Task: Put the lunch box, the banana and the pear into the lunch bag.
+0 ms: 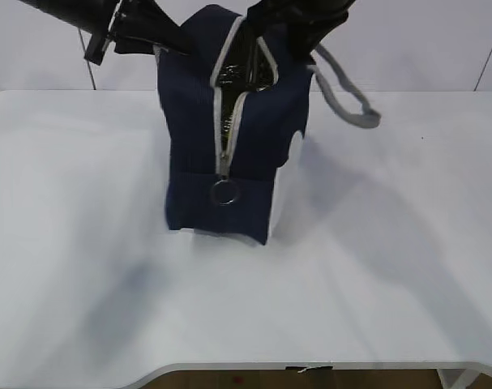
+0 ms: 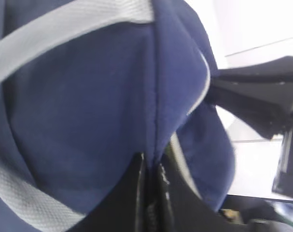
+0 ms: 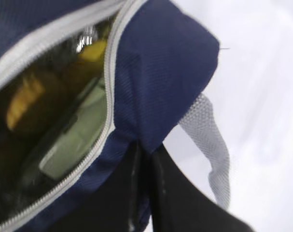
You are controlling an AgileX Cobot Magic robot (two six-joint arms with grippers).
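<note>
While we hold the lunch bag (image 1: 229,130) near the counter's (image 1: 391,267) far edge, left tool (image 2: 151,169) and right tool (image 3: 144,154) each pinched on its fabric, lunch box (image 3: 74,137) and seemingly fruit inside, any slip could tip it over.

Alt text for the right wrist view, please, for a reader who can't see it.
The right gripper is shut on the navy fabric edge of the lunch bag beside its unzipped opening. Inside show the pale green lunch box and blurred yellow fruit; banana and pear cannot be told apart. A grey handle hangs at right over the white table.
</note>
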